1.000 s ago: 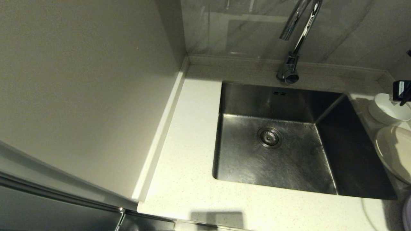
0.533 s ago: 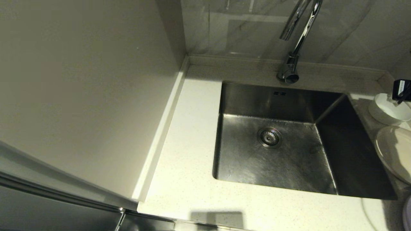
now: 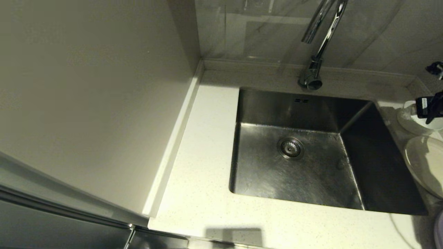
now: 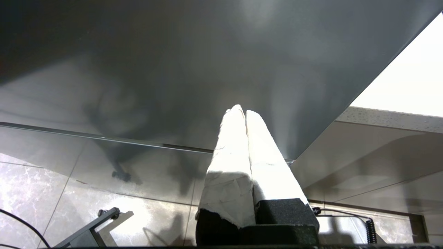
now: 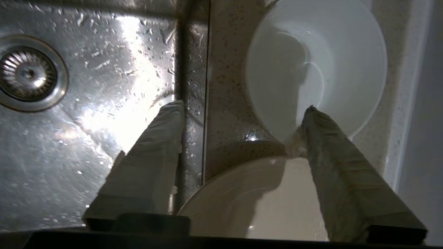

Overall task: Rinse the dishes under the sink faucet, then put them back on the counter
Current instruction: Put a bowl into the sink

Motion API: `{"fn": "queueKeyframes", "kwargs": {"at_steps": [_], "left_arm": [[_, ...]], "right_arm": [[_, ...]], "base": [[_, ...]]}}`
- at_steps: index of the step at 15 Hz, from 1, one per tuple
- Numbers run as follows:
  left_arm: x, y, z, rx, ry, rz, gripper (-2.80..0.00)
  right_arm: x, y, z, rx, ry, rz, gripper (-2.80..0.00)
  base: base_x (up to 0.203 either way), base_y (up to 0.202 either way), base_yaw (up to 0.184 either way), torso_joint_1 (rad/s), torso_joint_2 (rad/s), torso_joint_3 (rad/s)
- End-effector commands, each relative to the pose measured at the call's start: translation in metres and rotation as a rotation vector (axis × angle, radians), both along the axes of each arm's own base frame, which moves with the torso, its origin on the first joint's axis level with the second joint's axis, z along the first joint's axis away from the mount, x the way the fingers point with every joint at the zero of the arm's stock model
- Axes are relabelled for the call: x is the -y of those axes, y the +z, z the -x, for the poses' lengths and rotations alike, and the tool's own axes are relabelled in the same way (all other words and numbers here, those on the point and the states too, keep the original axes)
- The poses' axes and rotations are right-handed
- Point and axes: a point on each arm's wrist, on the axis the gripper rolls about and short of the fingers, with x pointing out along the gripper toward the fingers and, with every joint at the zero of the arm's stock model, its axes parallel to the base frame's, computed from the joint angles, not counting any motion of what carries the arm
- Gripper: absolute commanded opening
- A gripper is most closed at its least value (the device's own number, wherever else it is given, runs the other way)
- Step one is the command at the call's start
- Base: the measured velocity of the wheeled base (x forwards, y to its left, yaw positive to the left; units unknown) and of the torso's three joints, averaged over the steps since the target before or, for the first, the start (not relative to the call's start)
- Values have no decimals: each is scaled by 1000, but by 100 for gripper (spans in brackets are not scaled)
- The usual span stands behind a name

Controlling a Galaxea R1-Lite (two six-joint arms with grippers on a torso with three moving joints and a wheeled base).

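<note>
Just then the right gripper (image 5: pixel 242 107) hung with jaws spread wide and empty over the counter (image 3: pixel 207 173) strip right of the sink (image 3: pixel 294 173). One finger stood above the sink's edge, the other at the bowl's (image 5: pixel 316 69) near rim. The bowl sat upright, mouth up, just ahead of the fingertips, the cream plate (image 5: pixel 256 200) flat beside it, under the wrist. Being round, neither had a long axis. Parked low by the cabinet, the left gripper (image 4: pixel 245 112) was closed, far from both.
</note>
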Motion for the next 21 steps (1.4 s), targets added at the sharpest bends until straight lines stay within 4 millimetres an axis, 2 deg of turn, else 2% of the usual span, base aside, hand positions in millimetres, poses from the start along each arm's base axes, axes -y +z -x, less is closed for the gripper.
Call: {"fn": "queueKeyframes", "kwargs": {"at_steps": [1,5,11,12,16,21], "left_arm": [[0,0,0,3,0,-1,-280],[0,0,0,3,0,0,-280],[0,0,0,3,0,-1,-280],[0,0,0,3,0,-1,-280],[0,0,0,3,-1,-1,-280],[0,0,0,3,0,0,-280]], "right_arm": [[6,-15,-13,-37,16,12,0],[18,-29,-40,28,43,104,0],[31,-44,-58,10,25,121,0],[33,-46,-58,2,27,128,-280],[31,-43,-58,7,41,146,-280],[14,-25,-60,84,77,192,-280]], "base": [[0,0,0,0,0,0],[0,0,0,0,0,0],[0,0,0,0,0,0],[0,0,0,0,0,0],[0,0,0,0,0,0],[0,0,0,0,0,0]]}}
